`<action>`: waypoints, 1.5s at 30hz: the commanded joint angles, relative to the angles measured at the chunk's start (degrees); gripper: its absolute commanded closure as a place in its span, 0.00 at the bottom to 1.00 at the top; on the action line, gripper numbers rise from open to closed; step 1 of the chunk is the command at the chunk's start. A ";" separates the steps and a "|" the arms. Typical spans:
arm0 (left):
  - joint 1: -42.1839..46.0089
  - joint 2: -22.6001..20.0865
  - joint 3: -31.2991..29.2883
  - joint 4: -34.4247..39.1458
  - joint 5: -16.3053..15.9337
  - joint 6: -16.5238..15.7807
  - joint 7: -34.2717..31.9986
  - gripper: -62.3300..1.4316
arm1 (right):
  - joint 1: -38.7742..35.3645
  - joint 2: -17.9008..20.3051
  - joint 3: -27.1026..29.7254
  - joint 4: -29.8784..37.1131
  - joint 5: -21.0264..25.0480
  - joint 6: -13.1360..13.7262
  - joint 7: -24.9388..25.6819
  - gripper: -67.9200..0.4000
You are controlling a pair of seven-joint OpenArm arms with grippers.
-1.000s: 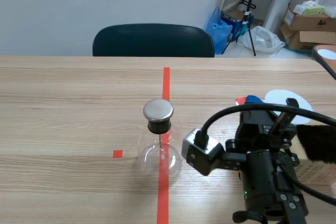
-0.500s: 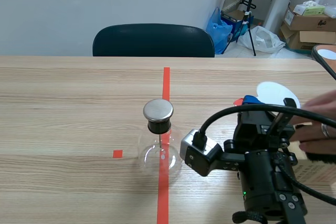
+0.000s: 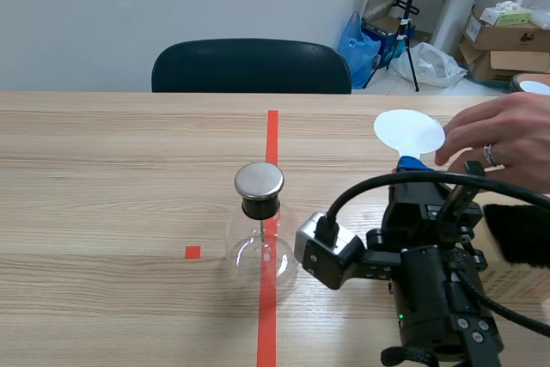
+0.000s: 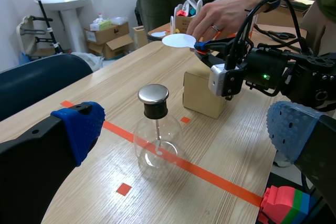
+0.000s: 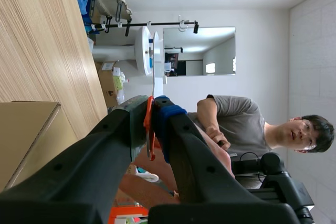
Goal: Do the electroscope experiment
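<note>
White disc [image 3: 410, 131], clamped in your right fingers [image 5: 169, 113], has shifted toward the electroscope [image 3: 260, 242] with a person's hand [image 3: 503, 139] newly at its rim: charging step likely; your left fingers [image 4: 79, 124] gape, empty.

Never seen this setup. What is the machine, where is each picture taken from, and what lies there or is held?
It is a robot with two black arms at a table. The scene view looks from between them and shows the right arm; each wrist view looks past one arm's gripper. On the table stand a capped glass flask and a cardboard box. The left gripper is open. The right gripper is shut on the handle of a white disc, with a person's hand at it.
</note>
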 commanded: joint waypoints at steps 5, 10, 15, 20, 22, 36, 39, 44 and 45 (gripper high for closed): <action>-0.17 0.39 0.00 0.28 -0.44 -0.15 -0.76 0.00 | 0.59 0.76 0.35 0.74 -0.06 -0.61 -1.03 0.97; -0.17 0.39 0.00 0.28 -0.44 -0.15 -0.76 0.00 | 0.61 0.76 0.35 0.74 -0.06 -0.61 -1.49 0.97; -0.17 0.39 0.00 0.28 -0.44 -0.15 -0.55 0.00 | 0.59 0.76 0.35 0.74 -0.06 -0.61 -1.36 0.97; -0.17 0.39 0.00 0.28 -0.42 -0.04 2.19 0.00 | 0.61 0.79 0.39 0.74 -0.06 -0.61 1.70 0.97; -0.15 0.42 0.00 0.28 -0.39 1.75 3.15 0.00 | 0.61 0.81 0.39 0.74 -0.06 -0.59 2.82 0.97; -0.15 0.42 0.02 0.28 0.22 4.00 5.49 0.00 | 0.50 3.45 0.39 0.74 -0.06 -0.66 8.52 0.97; -0.15 0.42 0.02 0.31 0.63 3.69 5.22 0.00 | 0.63 3.61 0.39 0.63 -0.06 -1.33 8.70 0.97; -0.15 0.39 0.02 0.31 0.70 3.74 5.84 0.00 | 0.83 3.63 0.39 -0.55 -0.06 -1.68 8.92 0.97; -0.15 0.39 0.02 0.31 0.68 3.74 5.84 0.00 | 0.83 3.63 0.39 -1.07 -0.06 -2.34 8.94 0.97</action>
